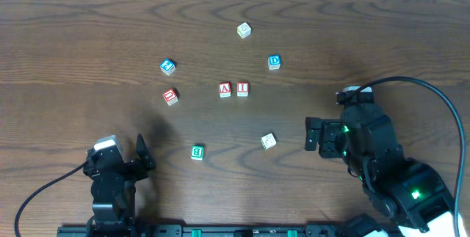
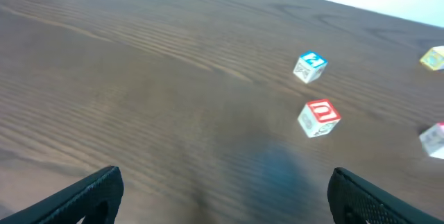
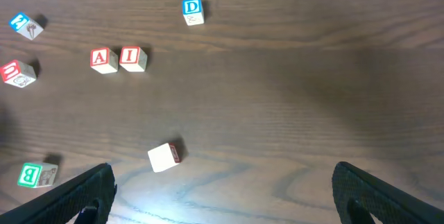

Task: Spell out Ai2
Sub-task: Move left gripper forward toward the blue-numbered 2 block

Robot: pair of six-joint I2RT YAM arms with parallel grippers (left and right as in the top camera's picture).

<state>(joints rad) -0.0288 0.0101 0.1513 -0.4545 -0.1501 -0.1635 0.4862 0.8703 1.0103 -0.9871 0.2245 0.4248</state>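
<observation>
Both arms are raised at the near edge of the surface (image 1: pixel 382 31), the left one folded back in the near-left corner and the right one reaching in from the near-right with its wrist turned toward the middle. The left end effector (image 1: pixel 125 152) is spread wide, holds nothing and touches no block. The right end effector (image 1: pixel 312 136) is likewise spread and empty, with the pale block (image 1: pixel 268 141) lying near it but apart. The A block (image 1: pixel 225 89) and the I block (image 1: pixel 242 89), both red-lettered, stand side by side in the middle of the surface, just beside each other with A on the left. Around them lie a D block (image 1: pixel 274 62), a cream block (image 1: pixel 244 30) farther back, a blue block (image 1: pixel 167 66), a red block (image 1: pixel 170 96) and a green B block (image 1: pixel 197 151), all well apart. The left wrist view shows its own fingers (image 2: pixel 90 196) far apart above bare wood, with only the blue block (image 2: pixel 310 67) and red block (image 2: pixel 319 117) fully in frame; their symbols are large enough to read. The right wrist view takes in what that one misses: the A block (image 3: pixel 103 59) and I block (image 3: pixel 132 58) together, the D block (image 3: pixel 192 10), the B block (image 3: pixel 33 175) and the pale block (image 3: pixel 165 157) tilted on the wood.
</observation>
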